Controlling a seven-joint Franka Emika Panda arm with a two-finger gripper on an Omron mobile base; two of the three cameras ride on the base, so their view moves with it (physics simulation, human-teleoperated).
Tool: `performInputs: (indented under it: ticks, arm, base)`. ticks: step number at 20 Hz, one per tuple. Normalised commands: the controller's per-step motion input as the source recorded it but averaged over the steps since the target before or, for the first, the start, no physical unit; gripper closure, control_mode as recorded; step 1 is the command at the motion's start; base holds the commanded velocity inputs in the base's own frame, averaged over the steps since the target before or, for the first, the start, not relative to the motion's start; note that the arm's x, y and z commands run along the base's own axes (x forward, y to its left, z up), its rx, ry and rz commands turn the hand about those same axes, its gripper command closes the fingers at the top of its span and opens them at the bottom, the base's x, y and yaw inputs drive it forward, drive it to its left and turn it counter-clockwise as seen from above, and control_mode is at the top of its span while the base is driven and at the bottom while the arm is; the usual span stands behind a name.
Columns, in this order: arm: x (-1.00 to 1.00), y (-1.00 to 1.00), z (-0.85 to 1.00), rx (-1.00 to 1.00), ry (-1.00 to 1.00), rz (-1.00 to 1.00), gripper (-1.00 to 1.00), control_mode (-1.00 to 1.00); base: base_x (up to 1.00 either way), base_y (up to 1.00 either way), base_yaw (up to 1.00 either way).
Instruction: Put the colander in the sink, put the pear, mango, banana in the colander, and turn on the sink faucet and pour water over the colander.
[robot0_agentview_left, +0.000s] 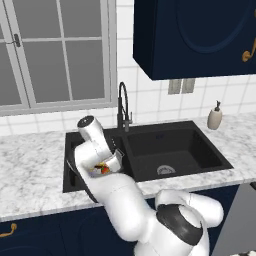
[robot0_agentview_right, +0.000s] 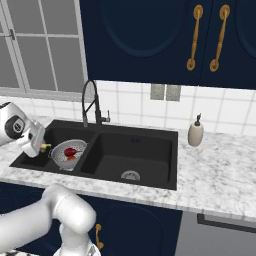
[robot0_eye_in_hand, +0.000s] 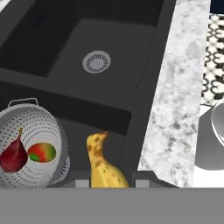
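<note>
Within the left basin of the sink (robot0_agentview_right: 150, 172), the colander (robot0_eye_in_hand: 33, 148) is already set, and 2 fruits, the pear (robot0_eye_in_hand: 13, 155) and the mango (robot0_eye_in_hand: 42, 152), are seen lying inside it. The banana (robot0_eye_in_hand: 103, 164) appears clamped between the narrowed jaws of the gripper (robot0_eye_in_hand: 105, 183), just beside the colander. The sink faucet (robot0_agentview_right: 91, 102) is not yet turned on.

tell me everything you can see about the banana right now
The banana is small, curved and yellow with brown speckles and a darker tip. In the hand view it stands up between the claw's finger tips, so the claw looks closed on it. It is held above the black sink, beside the colander, not yet in it. In the right base view a bit of yellow shows at the claw.
</note>
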Motion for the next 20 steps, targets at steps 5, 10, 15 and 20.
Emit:
performInputs:
  ticks: [5,10,15,20]
  arm:
    - [0.92,-0.7,-0.04,-0.02,0.12,-0.14,1.0,-1.0]
    - [0.83,-0.1,-0.2,-0.11,0.18,-0.09,1.0,-1.0]
    - [0.52,0.61,-0.26,-0.24,0.17,0.0,1.0,-1.0]
    - [0.16,0.3,-0.53,-0.2,-0.01,0.0,1.0,-1.0]
  base:
    - [0.0,0.0,0.0]
    - [0.0,0.0,0.0]
    - [0.0,0.0,0.0]
    - [0.0,0.0,0.0]
